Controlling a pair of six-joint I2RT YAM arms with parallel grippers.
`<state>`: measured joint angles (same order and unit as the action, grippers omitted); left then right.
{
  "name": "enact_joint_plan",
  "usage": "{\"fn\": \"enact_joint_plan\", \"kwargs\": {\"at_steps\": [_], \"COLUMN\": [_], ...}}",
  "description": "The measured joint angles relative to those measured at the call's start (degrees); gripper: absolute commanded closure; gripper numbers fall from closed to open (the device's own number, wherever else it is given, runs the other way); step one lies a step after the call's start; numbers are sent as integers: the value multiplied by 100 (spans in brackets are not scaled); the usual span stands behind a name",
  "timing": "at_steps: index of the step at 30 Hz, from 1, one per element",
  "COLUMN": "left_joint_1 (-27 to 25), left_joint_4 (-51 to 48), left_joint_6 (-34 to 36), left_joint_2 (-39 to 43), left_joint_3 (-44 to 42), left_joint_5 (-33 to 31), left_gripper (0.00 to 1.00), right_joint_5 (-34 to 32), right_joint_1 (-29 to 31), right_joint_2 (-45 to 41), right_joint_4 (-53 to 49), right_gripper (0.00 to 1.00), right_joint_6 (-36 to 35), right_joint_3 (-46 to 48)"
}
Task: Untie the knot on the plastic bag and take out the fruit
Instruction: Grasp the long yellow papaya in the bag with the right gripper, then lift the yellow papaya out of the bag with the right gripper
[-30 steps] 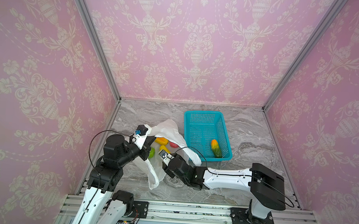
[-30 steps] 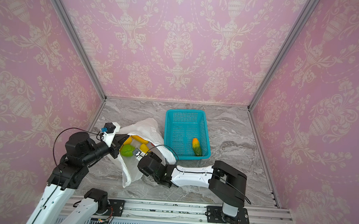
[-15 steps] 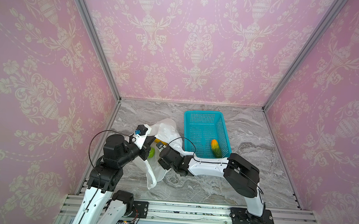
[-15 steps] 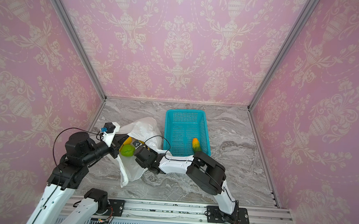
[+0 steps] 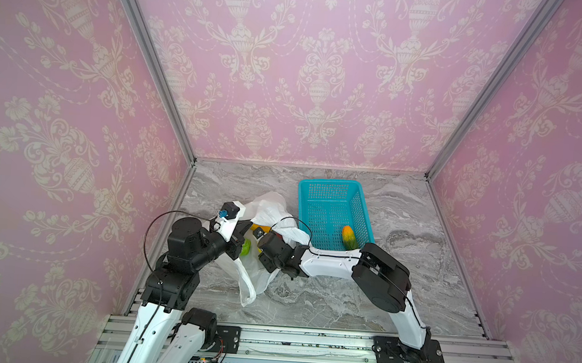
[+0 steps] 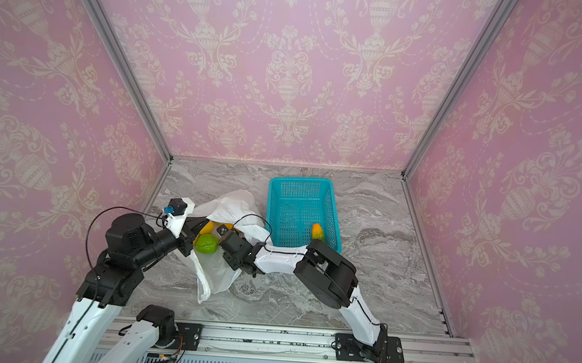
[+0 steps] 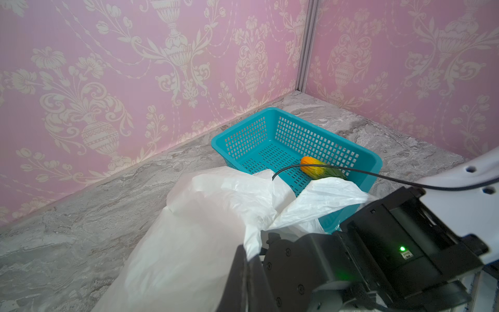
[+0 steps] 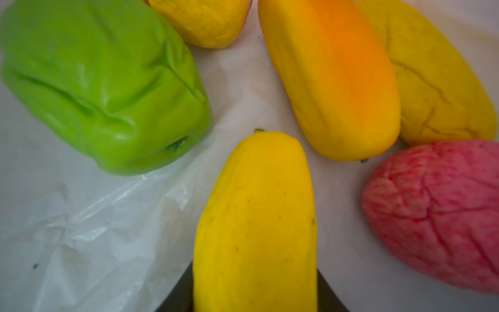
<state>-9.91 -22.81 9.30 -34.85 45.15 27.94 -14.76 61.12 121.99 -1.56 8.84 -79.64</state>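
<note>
The plastic bag [image 5: 267, 204] lies crumpled on the marble tabletop [image 5: 435, 255], left of centre in the lower half of both top views. It sits just left of the teal basket [image 5: 331, 184] and laps over that basket's near left corner. Its mouth is open toward the arms, and one handle loop [image 5: 246, 291] trails toward the bottom edge. The left gripper [image 7: 247, 266] is fully closed, pinching a fold of the bag's rim and holding that side of the mouth lifted. The right gripper [image 8: 255, 299] reaches into the mouth from the right. In the right wrist view its dark fingers [image 8: 176, 298] sit against both flanks of a yellow oblong fruit [image 8: 256, 216], with the jaws partly closed around it. The fruit's far end is over the bag's white film, and I cannot tell whether it is lifted. Around it inside the bag are a green fruit [image 8: 102, 89], a small yellow fruit [image 8: 202, 21], an orange-yellow fruit [image 8: 332, 81], a dull yellow fruit [image 8: 437, 81] touching that one, and a red-pink fruit [image 8: 437, 213]. The green fruit also shows in a top view [image 6: 207, 245], between the two grippers. One orange-green fruit [image 5: 348, 237] lies in the basket near its lower right corner.
</note>
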Motion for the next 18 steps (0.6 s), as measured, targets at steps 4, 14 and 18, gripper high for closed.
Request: {"fn": "enact_joint_plan", "kwargs": {"at_steps": [4,14,18], "left_joint_1": [2,11,13], "left_joint_4": [2,2,2], "left_joint_6": [0,0,0], "left_joint_2": [0,0,-2], "left_joint_3": [0,0,0], "left_joint_5": [0,-24,-24], "left_gripper": [100,100,100], "right_joint_5": [66,-17,-4], "right_joint_1": [24,503,828], "right_joint_2": [-264,-1766,-2649], "right_joint_4": [177,857,1246], "right_gripper": [72,79,80], "right_joint_6": [-4,-398,-656], "right_joint_3": [358,1488,2177]}}
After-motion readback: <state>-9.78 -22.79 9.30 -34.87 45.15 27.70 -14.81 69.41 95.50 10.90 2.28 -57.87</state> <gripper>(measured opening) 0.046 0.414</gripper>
